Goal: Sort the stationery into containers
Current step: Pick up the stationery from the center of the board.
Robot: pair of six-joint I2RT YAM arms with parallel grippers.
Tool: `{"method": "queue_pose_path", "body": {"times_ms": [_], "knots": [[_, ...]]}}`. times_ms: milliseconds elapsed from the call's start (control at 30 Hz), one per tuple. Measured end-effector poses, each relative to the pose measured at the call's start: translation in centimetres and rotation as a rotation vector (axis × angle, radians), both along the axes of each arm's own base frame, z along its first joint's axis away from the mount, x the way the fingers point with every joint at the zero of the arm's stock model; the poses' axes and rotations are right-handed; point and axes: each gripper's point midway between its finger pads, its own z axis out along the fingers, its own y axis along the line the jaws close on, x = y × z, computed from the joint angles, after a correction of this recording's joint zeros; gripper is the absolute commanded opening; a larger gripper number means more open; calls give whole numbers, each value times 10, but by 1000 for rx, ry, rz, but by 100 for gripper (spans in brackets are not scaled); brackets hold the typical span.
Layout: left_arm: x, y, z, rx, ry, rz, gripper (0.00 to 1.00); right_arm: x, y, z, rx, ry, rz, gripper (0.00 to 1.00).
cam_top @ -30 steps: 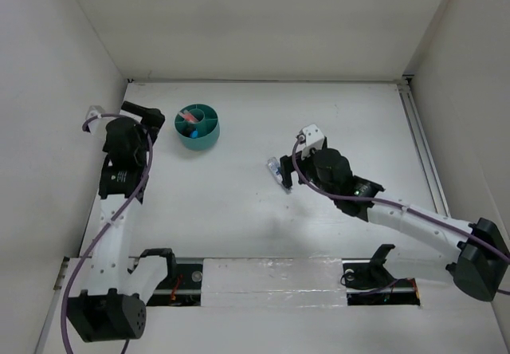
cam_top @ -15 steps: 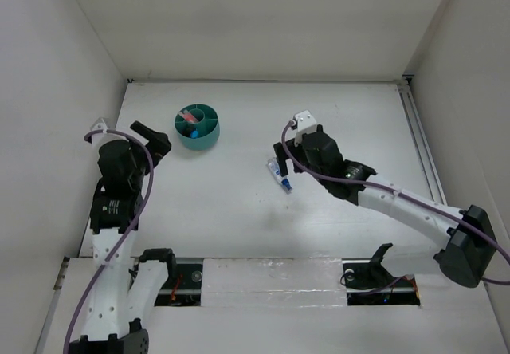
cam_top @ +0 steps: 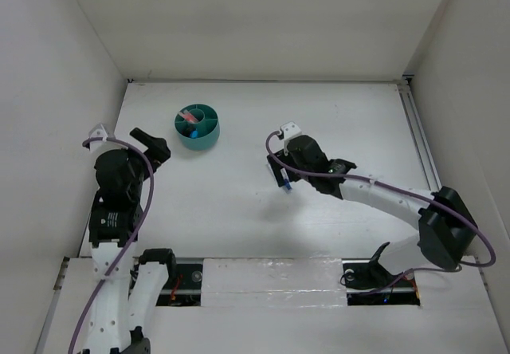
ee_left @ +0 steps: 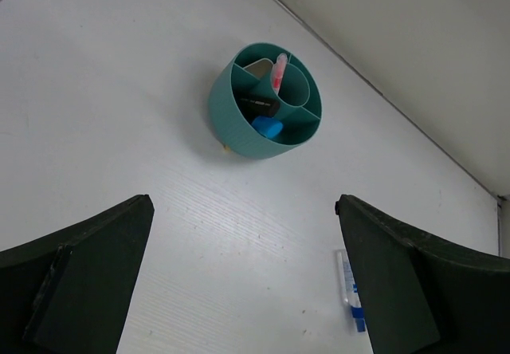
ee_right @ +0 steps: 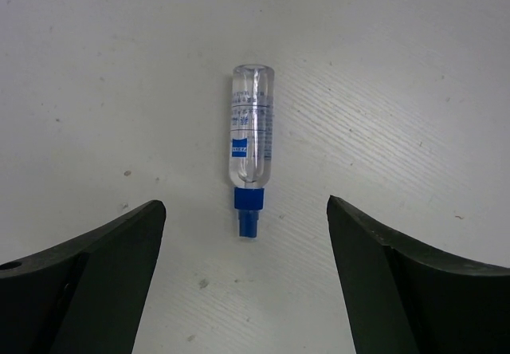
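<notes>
A clear tube with a blue cap (ee_right: 251, 145) lies flat on the white table, cap toward my right gripper. It also shows in the top view (cam_top: 281, 180) and the left wrist view (ee_left: 349, 289). My right gripper (cam_top: 285, 171) is open and empty, right above the tube, with its fingers (ee_right: 96, 282) on either side of it and apart from it. The round teal tub (cam_top: 197, 126) stands at the far left; in the left wrist view (ee_left: 263, 103) it holds a pink pen, a black-capped item and a blue piece. My left gripper (cam_top: 151, 141) is open and empty, near the tub.
White walls close in the table on the left, back and right. A rail (cam_top: 421, 143) runs along the right edge. The arm bases and a mounting bar (cam_top: 279, 278) sit at the near edge.
My right gripper has moved down, ending over the tube. My left arm has drawn back toward the near edge, away from the tub.
</notes>
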Motion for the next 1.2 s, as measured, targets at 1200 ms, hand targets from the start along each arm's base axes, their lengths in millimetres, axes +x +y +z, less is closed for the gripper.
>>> {"method": "queue_pose_path", "body": {"times_ms": [1200], "knots": [[11,-16,-16,4,66,-108,100,-14,-6,-112,-67,224,-58,60]]}}
